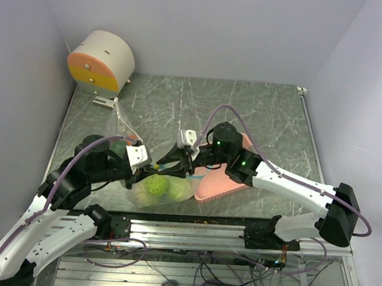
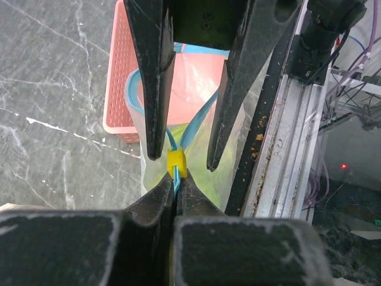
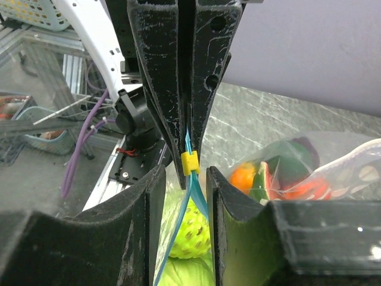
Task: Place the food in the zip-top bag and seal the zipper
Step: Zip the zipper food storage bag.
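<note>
clear zip-top bag (image 1: pixel 131 192) holding green food (image 1: pixel 155 185), left jaws pinching zipper (image 2: pixel 193 128), right jaws spread

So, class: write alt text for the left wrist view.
The left gripper is shut on the teal zipper beside its yellow slider, which the open right gripper straddles. Behind are the zip-top bag holding green food and a pink tray.

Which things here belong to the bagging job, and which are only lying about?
For the job: zip-top bag, zipper, yellow slider, food.
Lying about: pink tray, round orange-and-white device.
</note>
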Action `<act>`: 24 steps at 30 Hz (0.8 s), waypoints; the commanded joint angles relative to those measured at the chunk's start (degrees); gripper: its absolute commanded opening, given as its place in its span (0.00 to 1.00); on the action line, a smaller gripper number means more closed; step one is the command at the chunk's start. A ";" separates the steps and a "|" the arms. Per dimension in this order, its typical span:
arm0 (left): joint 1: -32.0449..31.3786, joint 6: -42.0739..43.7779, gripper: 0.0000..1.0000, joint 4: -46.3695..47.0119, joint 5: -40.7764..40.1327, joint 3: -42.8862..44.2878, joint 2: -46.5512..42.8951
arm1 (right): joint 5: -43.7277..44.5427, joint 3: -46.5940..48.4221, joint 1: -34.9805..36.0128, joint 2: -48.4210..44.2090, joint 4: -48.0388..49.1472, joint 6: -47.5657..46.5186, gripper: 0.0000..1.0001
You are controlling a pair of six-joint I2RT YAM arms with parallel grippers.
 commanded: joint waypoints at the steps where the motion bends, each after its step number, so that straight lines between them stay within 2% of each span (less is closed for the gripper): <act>1: -0.21 -0.23 0.07 2.09 0.74 -0.21 -0.22 | -3.02 2.05 -0.30 1.01 0.83 0.48 0.34; 7: -0.16 -0.32 0.07 2.29 0.74 -0.24 -0.23 | -3.31 2.67 -0.23 1.89 1.72 1.82 0.30; 18: -0.18 -0.37 0.07 2.20 0.18 -0.09 -0.78 | -3.12 4.52 -0.26 3.80 -0.91 2.03 0.00; 24: -0.21 -0.90 0.07 1.92 -3.45 0.66 -2.34 | -1.04 2.27 -2.56 1.70 -0.55 2.68 0.00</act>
